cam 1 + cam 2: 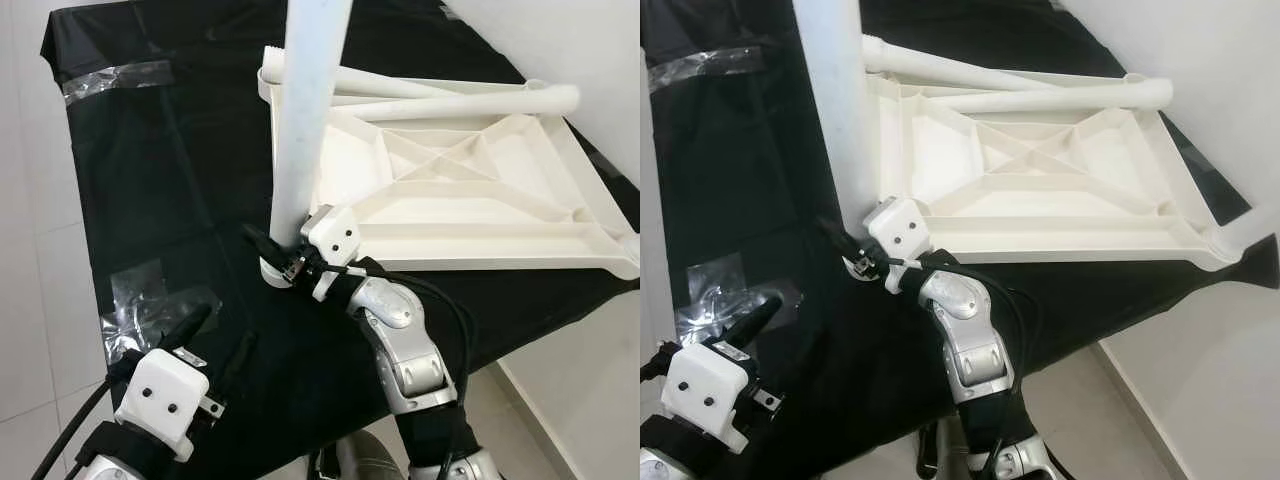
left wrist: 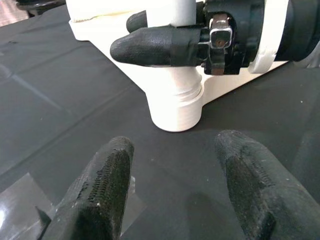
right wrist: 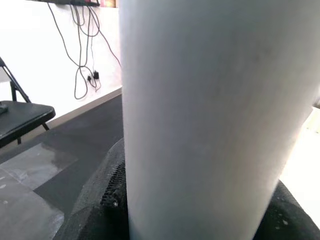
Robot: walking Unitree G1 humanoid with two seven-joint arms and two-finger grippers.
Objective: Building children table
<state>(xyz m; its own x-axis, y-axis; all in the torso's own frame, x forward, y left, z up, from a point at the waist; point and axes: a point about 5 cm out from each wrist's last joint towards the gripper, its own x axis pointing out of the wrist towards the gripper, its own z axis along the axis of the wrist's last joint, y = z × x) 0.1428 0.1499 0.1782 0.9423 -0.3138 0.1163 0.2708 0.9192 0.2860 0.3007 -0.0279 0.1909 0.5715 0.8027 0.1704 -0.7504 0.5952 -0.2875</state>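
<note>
Right gripper [image 1: 282,262] — round table leg [image 1: 308,120]

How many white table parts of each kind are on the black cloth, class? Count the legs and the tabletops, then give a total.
Legs: 4. One stands upright in the corner socket, held by the right gripper; another stands in the corner at the right edge; two lie across the panel.
Tabletops: 1, upside down with its ribs showing.
Total: 5.
</note>
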